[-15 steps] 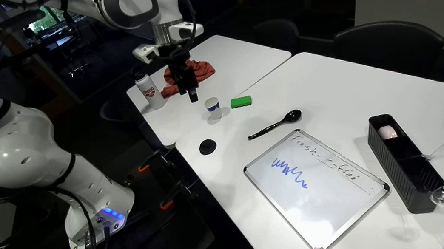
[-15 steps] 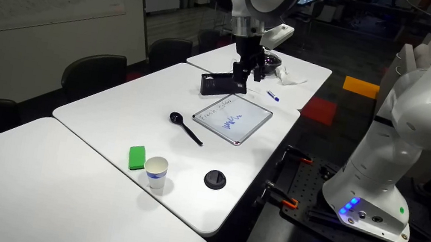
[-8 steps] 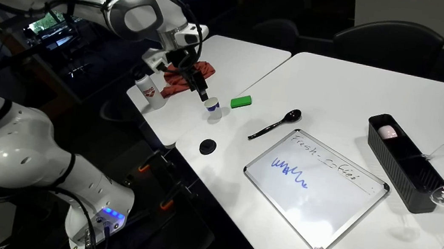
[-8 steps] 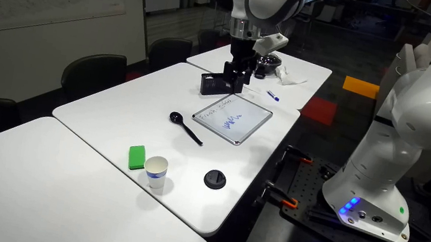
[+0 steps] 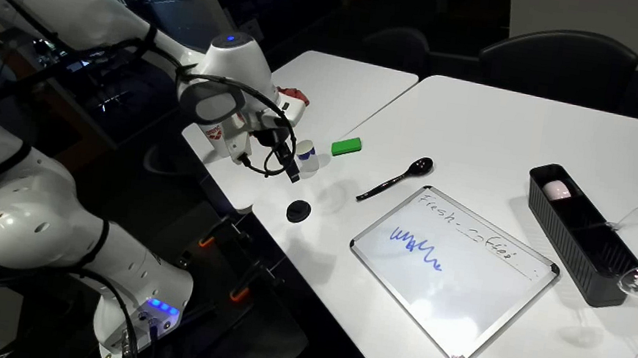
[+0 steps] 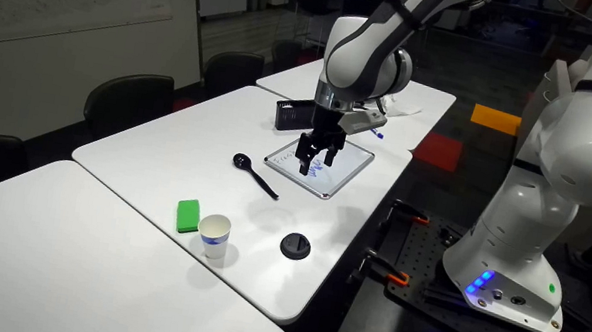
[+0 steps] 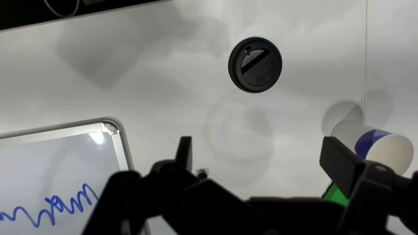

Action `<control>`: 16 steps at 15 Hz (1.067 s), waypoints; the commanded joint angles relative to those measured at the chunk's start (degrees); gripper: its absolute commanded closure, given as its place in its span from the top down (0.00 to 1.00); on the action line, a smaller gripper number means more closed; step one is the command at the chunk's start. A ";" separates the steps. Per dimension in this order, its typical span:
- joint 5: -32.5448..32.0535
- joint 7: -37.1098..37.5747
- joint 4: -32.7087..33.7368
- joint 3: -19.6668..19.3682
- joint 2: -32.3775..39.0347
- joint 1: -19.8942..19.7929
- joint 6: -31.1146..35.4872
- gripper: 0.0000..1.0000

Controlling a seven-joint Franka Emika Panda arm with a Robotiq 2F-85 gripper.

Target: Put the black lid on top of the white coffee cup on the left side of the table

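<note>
The black lid [image 5: 299, 211] lies flat on the white table [image 6: 170, 170], near the edge by the robot base. It also shows in an exterior view [image 6: 295, 247] and, fully uncovered, in the wrist view [image 7: 255, 65]. The white coffee cup [image 6: 214, 236] with a blue band stands upright and uncovered beside the table seam. In an exterior view the cup [image 5: 305, 150] is just behind the arm; in the wrist view the cup [image 7: 392, 151] is at the right, partly behind a finger. My gripper [image 6: 316, 164] is open and empty above the table; its spread fingers [image 7: 258, 160] show bare tabletop between them.
A green block [image 6: 188, 215] lies beside the cup. A black spoon [image 5: 396, 180] and a whiteboard [image 5: 455, 271] lie on the table. A black basket [image 5: 582, 238] stands beyond the board. A white bottle [image 5: 214, 131] and red cloth [image 5: 294, 95] are behind the arm.
My arm has come down, bringing the open gripper lower and closer to the tabletop and the lid. The lid and cup have not moved.
</note>
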 commanded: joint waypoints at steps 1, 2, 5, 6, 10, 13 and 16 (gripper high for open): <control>5.73 -1.59 -1.57 2.24 5.07 1.00 5.75 1.00; 7.32 -2.06 -1.25 3.08 7.02 0.76 6.70 1.00; 8.71 -0.10 0.04 5.48 12.34 0.22 9.44 1.00; 8.27 0.84 0.33 6.03 14.03 0.22 10.82 1.00; 6.77 3.49 1.89 8.03 20.03 -0.33 14.89 1.00; 5.47 5.90 3.73 8.46 23.84 -0.31 17.01 1.00; 2.98 9.39 5.96 7.08 27.24 1.27 17.58 1.00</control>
